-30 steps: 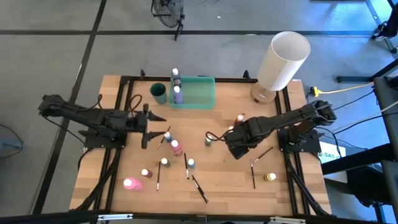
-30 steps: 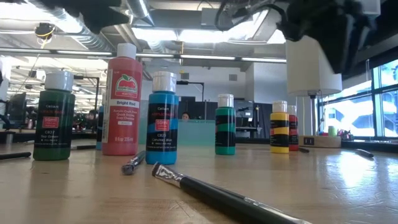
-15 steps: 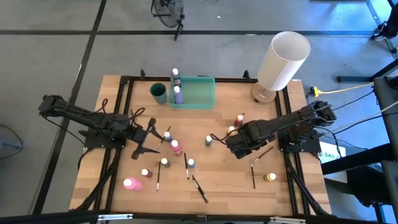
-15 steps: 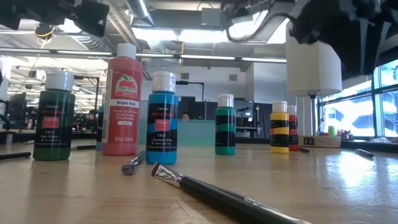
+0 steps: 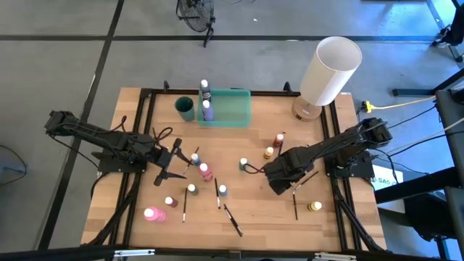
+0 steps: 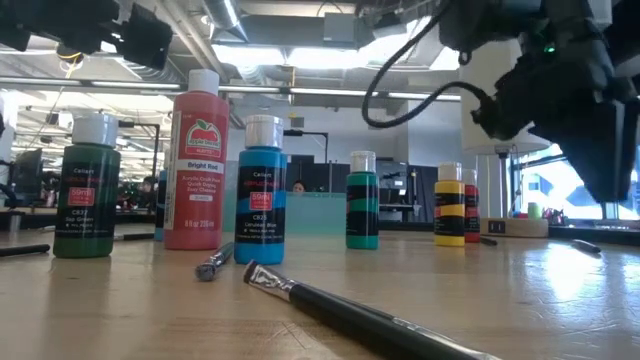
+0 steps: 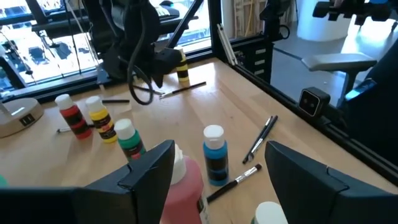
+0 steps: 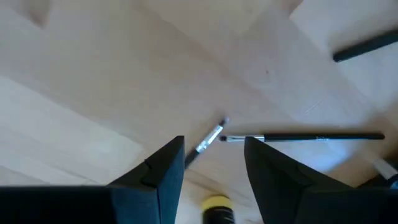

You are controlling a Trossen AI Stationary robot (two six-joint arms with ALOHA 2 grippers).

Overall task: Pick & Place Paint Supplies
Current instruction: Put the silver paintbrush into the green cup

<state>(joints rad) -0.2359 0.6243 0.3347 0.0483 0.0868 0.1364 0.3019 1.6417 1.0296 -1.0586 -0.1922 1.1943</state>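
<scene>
Small white-capped paint bottles (image 5: pixel 205 172) and thin dark paintbrushes (image 5: pixel 232 219) lie scattered over the middle and front of the wooden tabletop (image 5: pixel 254 210); two purple bottles (image 5: pixel 206 109) stand at the left end of the translucent green tray (image 5: pixel 230 107) at the far edge, and a yellow bottle (image 5: pixel 314 206) sits alone toward the front right. The right gripper (image 5: pixel 278 186) reaches low over the boards right of centre, its fingers (image 8: pixel 158 171) spread and holding nothing, with a paintbrush tip (image 8: pixel 210 137) showing between them and a second brush (image 8: pixel 305 137) just beside it. The left gripper (image 5: pixel 172 165) is stretched level from the left side, fingers (image 7: pixel 149 171) parted and empty, with a pink bottle (image 7: pixel 186 183) between them and a blue bottle (image 7: pixel 215 155) and a green one (image 7: pixel 129 138) just beyond. In the low view the arms are cut off by the top edge, and the pink bottle in the left wrist view is partly hidden by a finger. A white cylindrical lamp (image 5: pixel 330 70) stands at the far right corner, a dark green cup (image 5: pixel 185 108) left of the tray, and grey floor (image 5: pixel 58 65) surrounds the black-framed table.
</scene>
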